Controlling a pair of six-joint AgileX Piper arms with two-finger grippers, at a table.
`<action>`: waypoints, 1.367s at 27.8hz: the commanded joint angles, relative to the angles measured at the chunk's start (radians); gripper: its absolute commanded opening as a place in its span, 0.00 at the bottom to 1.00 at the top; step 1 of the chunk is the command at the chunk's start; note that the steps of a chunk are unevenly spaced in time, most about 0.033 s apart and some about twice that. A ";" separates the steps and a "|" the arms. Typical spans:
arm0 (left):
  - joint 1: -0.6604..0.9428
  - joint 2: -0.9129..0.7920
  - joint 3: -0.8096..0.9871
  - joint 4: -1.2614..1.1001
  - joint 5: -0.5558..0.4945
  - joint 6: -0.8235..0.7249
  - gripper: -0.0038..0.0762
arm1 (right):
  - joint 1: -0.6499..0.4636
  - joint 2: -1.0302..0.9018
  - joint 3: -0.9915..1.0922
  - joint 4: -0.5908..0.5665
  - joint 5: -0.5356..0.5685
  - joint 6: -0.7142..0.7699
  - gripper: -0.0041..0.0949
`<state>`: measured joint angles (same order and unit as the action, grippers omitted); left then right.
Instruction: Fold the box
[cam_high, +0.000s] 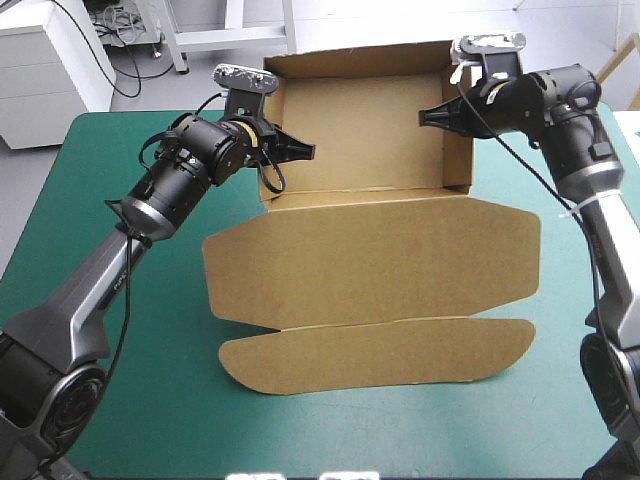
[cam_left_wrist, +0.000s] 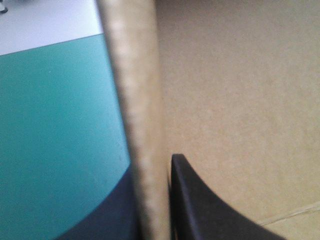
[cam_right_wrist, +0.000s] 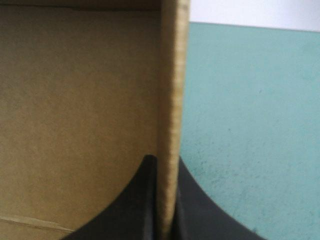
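The brown box is set up as an open tray, its side walls clamped by the left gripper and right gripper.

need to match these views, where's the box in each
High view: the box mid-table, tray far, lid flat toward the near edge.
Left wrist view: its left wall, held in the left gripper.
Right wrist view: its right wall, held in the right gripper.
Shared: the teal-green cover outside each wall.
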<state>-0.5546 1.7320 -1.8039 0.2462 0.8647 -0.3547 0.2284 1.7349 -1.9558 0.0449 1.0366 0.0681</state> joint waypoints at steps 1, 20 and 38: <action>-0.012 -0.021 -0.032 0.027 -0.005 0.062 0.07 | 0.001 0.015 -0.029 0.064 -0.018 -0.018 0.02; -0.012 0.243 -0.032 -0.043 0.182 0.124 0.07 | 0.001 0.212 -0.029 0.105 0.166 -0.068 0.02; -0.012 0.255 -0.034 -0.044 0.212 0.124 0.78 | 0.001 0.244 -0.029 0.168 0.166 -0.104 0.95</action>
<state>-0.5573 2.0394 -1.8092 0.2014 1.0863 -0.2304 0.2309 2.0423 -1.9558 0.1971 1.2270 -0.0246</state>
